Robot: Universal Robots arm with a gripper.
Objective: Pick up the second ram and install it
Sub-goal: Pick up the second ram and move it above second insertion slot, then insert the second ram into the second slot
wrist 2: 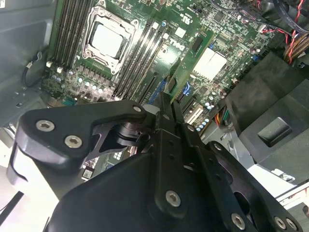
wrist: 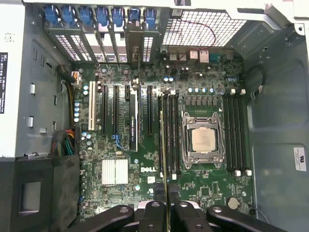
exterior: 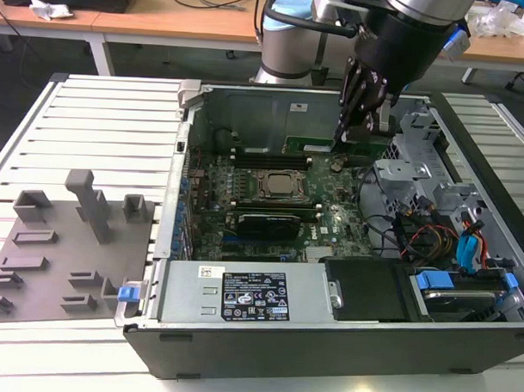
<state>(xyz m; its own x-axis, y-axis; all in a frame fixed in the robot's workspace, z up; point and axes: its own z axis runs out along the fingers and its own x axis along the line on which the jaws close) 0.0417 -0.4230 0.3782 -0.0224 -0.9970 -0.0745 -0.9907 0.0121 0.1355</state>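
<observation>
My gripper [exterior: 357, 129] hangs inside the open computer case, near its back wall on the exterior view's right. It is shut on the second ram [wrist 2: 194, 60], a long green circuit strip with dark chips. The fingers [wrist 2: 166, 108] pinch the middle of the strip, which juts out over the motherboard [wrist 2: 227, 34]. In the first wrist view the ram [wrist: 162, 145] appears edge-on, running lengthwise beside the black memory slots [wrist: 172, 130] next to the silver processor socket [wrist: 203, 140]. In the exterior view the green strip [exterior: 320, 148] lies level above the board's far edge.
The case [exterior: 240, 333] lies open on a slatted white table. A second bank of memory slots [wrist: 236, 130] runs along the socket's other side. Cable bundles [exterior: 433, 236] and drive bays fill the exterior view's right. A grey fixture tray [exterior: 62, 241] sits outside, on the left.
</observation>
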